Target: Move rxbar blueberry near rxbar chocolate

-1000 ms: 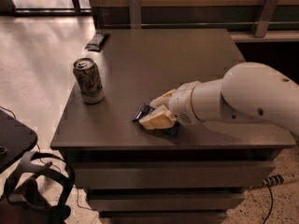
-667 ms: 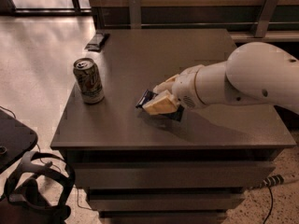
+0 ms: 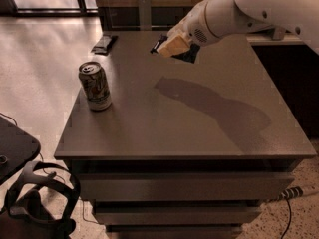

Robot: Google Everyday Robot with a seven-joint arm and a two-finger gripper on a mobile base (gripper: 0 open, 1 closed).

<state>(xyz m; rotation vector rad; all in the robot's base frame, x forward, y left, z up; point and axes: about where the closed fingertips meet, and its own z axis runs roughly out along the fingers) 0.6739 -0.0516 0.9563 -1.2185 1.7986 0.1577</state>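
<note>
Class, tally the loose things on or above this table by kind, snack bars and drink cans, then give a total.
Snack bars: 2 (rxbar chocolate at the far left corner of the table; rxbar blueberry held above the far side by the gripper)
Drink cans: 1 (can, left side)
Total: 3

Arm (image 3: 259,6) extends from right, end effector (image 3: 173,46) clamped, aloft

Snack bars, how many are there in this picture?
2. The rxbar chocolate lies at the far left corner of the table; the rxbar blueberry is held in the gripper, raised above the far side. The arm could hide more.
</note>
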